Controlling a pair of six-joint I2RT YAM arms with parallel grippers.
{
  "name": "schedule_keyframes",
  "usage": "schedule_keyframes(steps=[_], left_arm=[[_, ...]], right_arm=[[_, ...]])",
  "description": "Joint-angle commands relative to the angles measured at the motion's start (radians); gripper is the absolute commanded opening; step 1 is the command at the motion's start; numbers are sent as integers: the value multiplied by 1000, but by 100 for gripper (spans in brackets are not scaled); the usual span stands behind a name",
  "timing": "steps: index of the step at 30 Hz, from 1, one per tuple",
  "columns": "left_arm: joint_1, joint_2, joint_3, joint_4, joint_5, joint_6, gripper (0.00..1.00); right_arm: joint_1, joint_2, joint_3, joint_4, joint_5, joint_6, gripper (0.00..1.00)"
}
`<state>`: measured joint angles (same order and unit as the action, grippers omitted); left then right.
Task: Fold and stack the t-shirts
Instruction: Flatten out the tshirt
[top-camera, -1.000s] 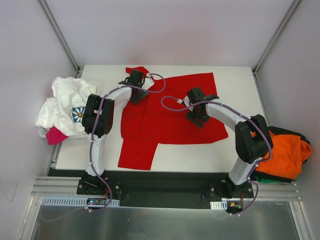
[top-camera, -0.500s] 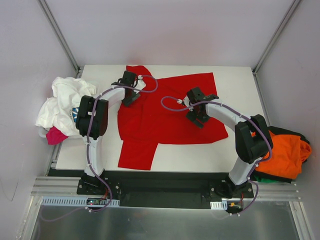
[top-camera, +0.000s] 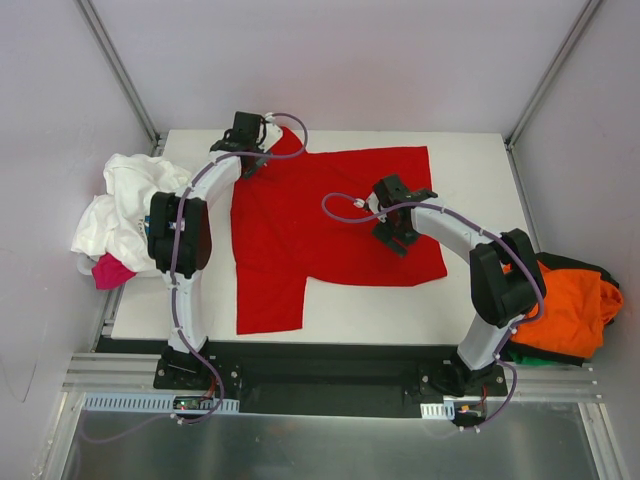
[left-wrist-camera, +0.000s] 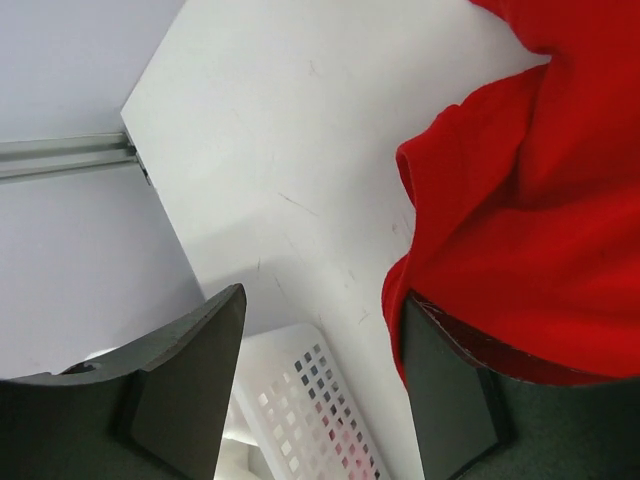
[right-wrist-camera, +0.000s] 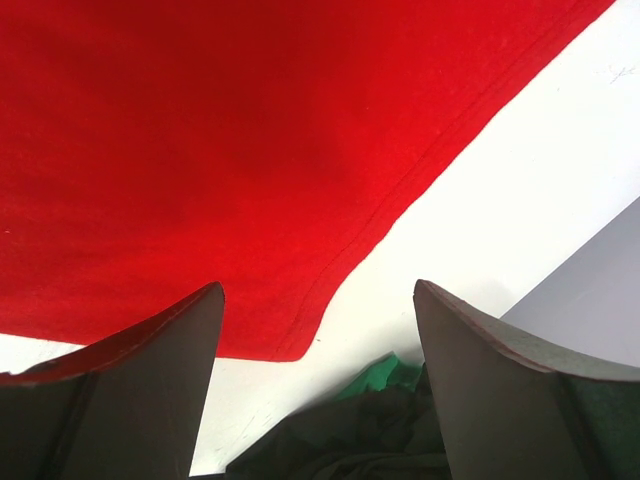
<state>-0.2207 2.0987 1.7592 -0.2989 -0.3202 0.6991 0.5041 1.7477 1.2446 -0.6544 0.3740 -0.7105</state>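
Two claws, both with jaws apart and holding nothing, work one plain bright red cloth t-shirt (top-camera: 330, 220) lying spread on the flat white counter (top-camera: 470, 170). Your left claw (left-wrist-camera: 322, 300) sits at the far-left sleeve, red cloth brushing one finger and bare counter showing between the jaws. Close now and you likely pinch air or a single loose layer. Your right claw (right-wrist-camera: 318, 290) hangs above the shirt's right hem without pinning it, so any tug from the left could drag the whole garment askew and rumple it. Watch the margins too: the crumpled white flower-print heap (top-camera: 125, 205) at the left and the bunched orange shirt (top-camera: 570, 310) at the right could snag a sweeping arm.
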Motion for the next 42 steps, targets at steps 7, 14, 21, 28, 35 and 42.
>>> schedule_keyframes(steps=[7, 14, 21, 28, 35, 42], left_arm=[[7, -37, -50, -9, -28, 17, 62], [7, -57, -118, -9, -20, 20, 65], [7, -124, -176, -9, 19, 7, 76], [-22, -393, -355, -14, 133, -42, 83], [-75, -716, -592, -57, 256, -44, 99], [-221, -979, -849, -143, 319, -38, 99]], right_arm=[[8, -48, -4, -28, 19, 11, 80], [7, -51, -4, -34, 23, 6, 80], [7, -48, -1, -36, 17, 8, 80], [7, -89, -79, 13, 28, -20, 80], [5, -169, -138, 6, 28, -58, 80], [-9, -238, -237, -8, 34, -110, 80]])
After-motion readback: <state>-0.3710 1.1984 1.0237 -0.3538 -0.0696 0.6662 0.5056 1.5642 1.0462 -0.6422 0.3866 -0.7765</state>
